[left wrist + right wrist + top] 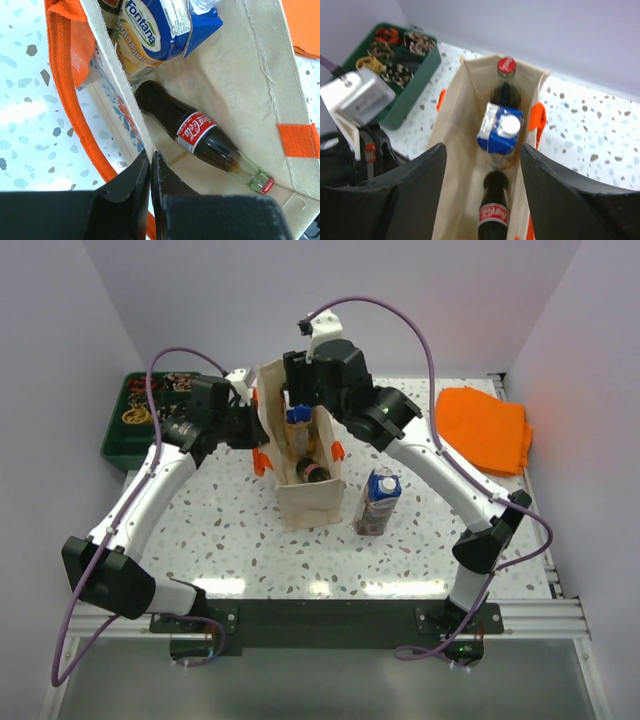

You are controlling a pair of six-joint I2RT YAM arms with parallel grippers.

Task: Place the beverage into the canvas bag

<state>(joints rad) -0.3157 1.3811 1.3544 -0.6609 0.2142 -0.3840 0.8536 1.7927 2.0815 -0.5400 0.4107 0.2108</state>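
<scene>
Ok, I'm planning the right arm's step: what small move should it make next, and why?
Probably lower the right gripper toward the right rim of the canvas bag: its jaws stand open, the blue carton sits inside, and a second carton waits beside the bag. The left gripper pinches the bag's rim.

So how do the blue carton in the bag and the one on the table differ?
The bagged blue carton sits among glass cola bottles inside the beige canvas bag; the loose blue carton stands on the speckled table beside it. The bagged carton is half hidden by cloth, the loose carton fully exposed. Both stand cap up.
</scene>
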